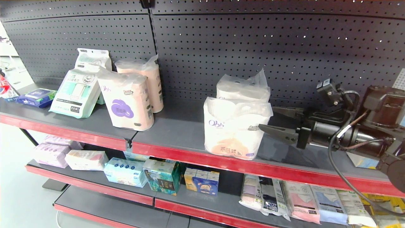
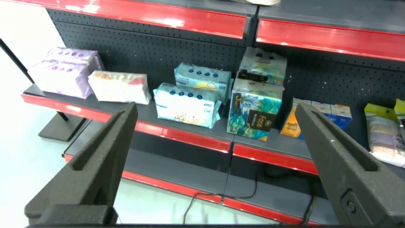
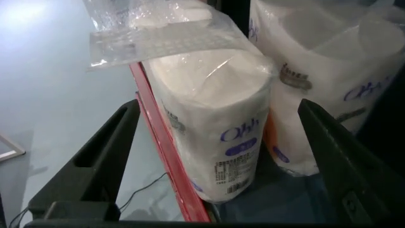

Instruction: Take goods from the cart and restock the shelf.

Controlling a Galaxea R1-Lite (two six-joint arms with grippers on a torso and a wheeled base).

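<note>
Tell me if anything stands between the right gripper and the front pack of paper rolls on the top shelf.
Nothing visible does. The right gripper is open and close beside the front pack, pointing at it, with only bare shelf beneath. The second pack stands behind the front one, out of the way.

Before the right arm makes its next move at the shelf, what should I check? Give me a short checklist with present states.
1. Right end effector open: ok.
2. Its fingers free of the front roll pack: ok.
3. Front roll pack upright on the top shelf: ok.
4. Pack fully behind the red shelf edge: cannot tell.
5. Left end effector open and empty: ok.
</note>
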